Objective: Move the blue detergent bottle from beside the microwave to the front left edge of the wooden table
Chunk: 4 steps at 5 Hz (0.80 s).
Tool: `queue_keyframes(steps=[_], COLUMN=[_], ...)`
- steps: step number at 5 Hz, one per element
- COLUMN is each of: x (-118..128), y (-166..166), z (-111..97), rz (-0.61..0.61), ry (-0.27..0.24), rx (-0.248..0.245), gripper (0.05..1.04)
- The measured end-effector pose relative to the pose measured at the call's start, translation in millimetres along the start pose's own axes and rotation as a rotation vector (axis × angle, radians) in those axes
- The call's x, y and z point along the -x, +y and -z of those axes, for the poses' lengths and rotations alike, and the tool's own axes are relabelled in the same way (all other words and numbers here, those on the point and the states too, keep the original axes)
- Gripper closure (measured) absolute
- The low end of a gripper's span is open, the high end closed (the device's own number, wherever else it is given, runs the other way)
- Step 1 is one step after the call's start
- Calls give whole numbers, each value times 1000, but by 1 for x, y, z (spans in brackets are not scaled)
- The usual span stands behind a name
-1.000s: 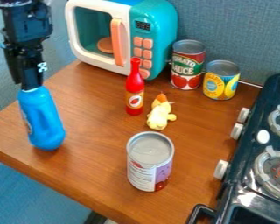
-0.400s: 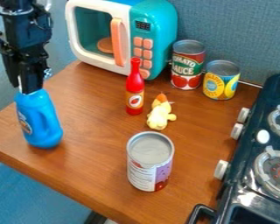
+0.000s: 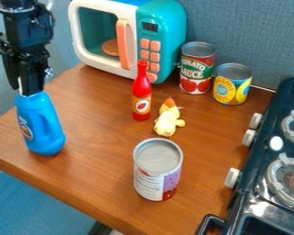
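Black robot arm (image 3: 25, 32) at upper left, near vertical, hand (image 3: 24, 91) pointing down

Three cans (image 3: 157, 176), two bottles (image 3: 44, 131), one plush (image 3: 166, 122)

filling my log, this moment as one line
gripper: holding blue bottle by top | on table: red bottle, yellow toy, front can

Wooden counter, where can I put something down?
Bare wood lies between the blue bottle and the front can, and between that can and the stove. Crowded near the microwave: red bottle, yellow toy, red can, yellow can.
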State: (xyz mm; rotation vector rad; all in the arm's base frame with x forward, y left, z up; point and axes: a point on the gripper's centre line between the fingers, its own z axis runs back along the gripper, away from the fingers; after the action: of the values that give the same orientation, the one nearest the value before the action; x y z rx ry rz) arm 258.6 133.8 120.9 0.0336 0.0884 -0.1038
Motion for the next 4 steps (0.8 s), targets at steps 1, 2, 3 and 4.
queue_keyframes(steps=[1, 2, 3, 4], x=[6, 2, -5, -14], y=[5, 1, -4, -6], z=[3, -6, -36, -54], rz=[-5, -1, -26, -40], ry=[32, 0, -115, -182], rx=[25, 53, 57, 61], gripper=[236, 71, 74, 77])
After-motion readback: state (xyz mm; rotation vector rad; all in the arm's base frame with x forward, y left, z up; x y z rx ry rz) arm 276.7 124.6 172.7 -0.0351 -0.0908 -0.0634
